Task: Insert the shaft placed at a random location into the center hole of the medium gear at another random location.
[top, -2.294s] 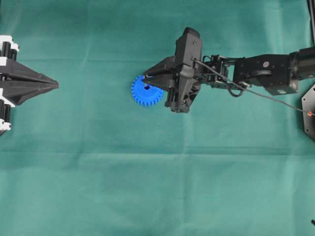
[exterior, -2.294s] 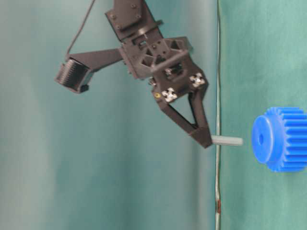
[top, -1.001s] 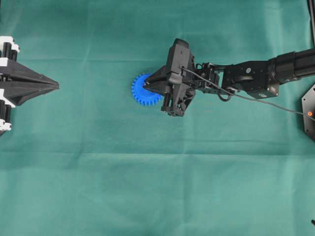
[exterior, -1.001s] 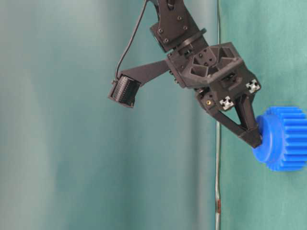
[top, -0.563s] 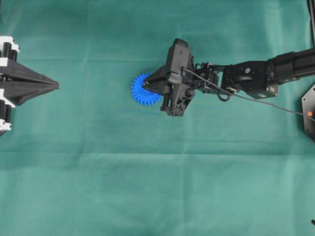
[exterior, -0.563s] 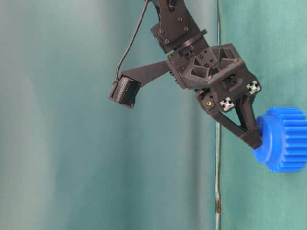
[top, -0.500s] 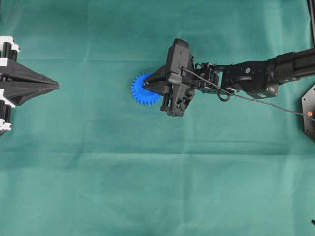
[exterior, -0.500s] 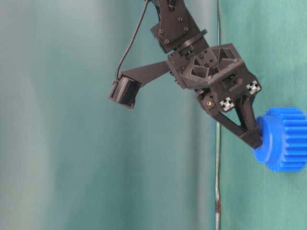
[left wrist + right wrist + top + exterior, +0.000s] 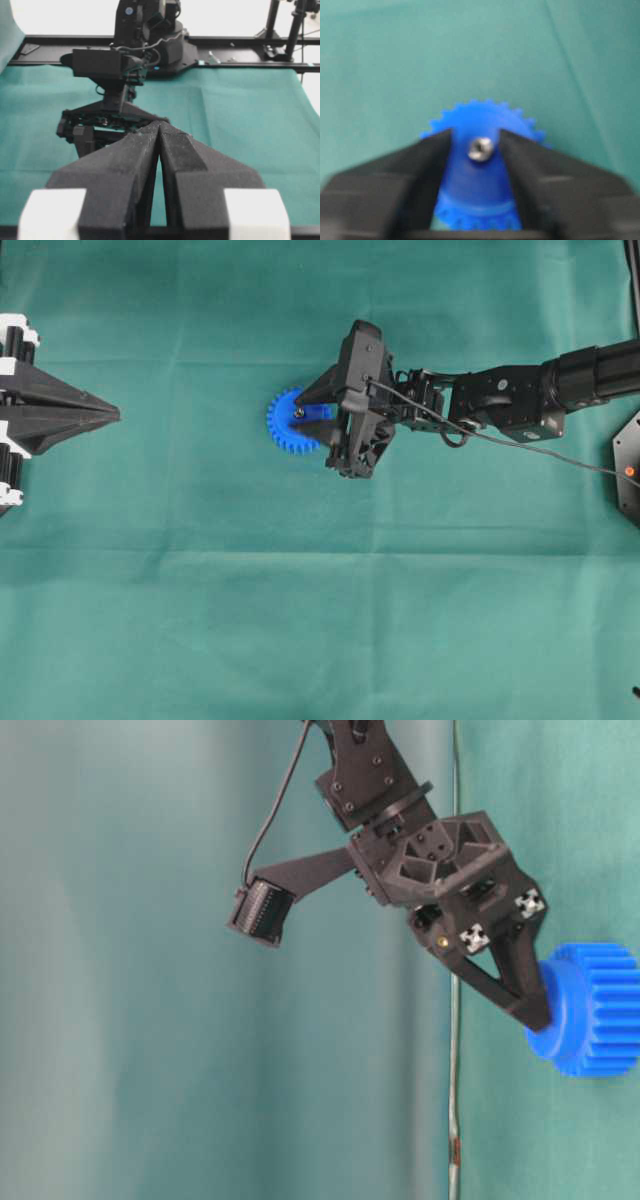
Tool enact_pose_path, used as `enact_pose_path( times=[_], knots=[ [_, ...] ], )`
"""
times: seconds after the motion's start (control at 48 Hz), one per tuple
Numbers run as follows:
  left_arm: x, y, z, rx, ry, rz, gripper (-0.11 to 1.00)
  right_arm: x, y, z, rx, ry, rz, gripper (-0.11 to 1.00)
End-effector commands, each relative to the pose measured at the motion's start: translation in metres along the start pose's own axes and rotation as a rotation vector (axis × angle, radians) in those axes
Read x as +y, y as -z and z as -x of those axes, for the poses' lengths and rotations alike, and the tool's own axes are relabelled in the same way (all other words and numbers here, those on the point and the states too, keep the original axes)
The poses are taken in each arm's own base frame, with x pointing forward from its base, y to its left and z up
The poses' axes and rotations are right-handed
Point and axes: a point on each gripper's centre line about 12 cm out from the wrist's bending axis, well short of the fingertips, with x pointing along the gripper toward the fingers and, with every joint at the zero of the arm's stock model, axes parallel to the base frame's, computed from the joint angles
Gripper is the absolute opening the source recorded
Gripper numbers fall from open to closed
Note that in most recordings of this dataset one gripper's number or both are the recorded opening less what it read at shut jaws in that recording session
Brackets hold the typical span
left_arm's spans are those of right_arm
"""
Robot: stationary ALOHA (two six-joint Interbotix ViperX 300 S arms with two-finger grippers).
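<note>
The blue medium gear (image 9: 290, 427) lies flat on the green cloth. The silvery shaft (image 9: 480, 148) stands in the middle of the gear's (image 9: 480, 185) face and shows end-on as a shiny dot (image 9: 299, 413). It covers the center hole. My right gripper (image 9: 476, 146) is open just over the gear, one black finger on each side of the shaft and apart from it. From table level its fingers (image 9: 527, 995) reach down to the gear's hub (image 9: 590, 1010). My left gripper (image 9: 115, 415) rests shut and empty at the far left (image 9: 159, 125).
Green cloth (image 9: 320, 620) covers the whole table. The right arm (image 9: 500, 400) stretches in from the right with its cable (image 9: 560, 445). A black mount (image 9: 628, 465) sits at the right edge. The black frame rail (image 9: 240, 42) runs behind the table.
My right gripper's jaws have spread apart and let go of the shaft, which stays standing in the gear. The left arm has not moved.
</note>
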Motion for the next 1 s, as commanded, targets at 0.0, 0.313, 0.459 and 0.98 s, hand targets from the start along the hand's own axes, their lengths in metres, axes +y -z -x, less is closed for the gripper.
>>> enact_pose_path(
  times=[0.0, 0.313, 0.459, 0.98],
  knots=[
    [0.0, -0.007, -0.002, -0.017, 0.002, -0.003, 0.0, 0.001, -0.01, 0.001, -0.023, -0.001, -0.013, 0.71],
    [0.0, -0.007, -0.002, -0.017, 0.002, -0.003, 0.0, 0.004, -0.033, 0.018, -0.074, -0.012, -0.006, 0.86],
    [0.0, -0.008, -0.002, -0.018, 0.002, -0.003, 0.0, 0.007, -0.058, 0.04, -0.114, -0.024, 0.01, 0.86],
    [0.0, -0.008, -0.001, -0.023, 0.002, -0.003, 0.0, 0.011, -0.119, 0.133, -0.282, -0.047, 0.074, 0.86]
  ],
)
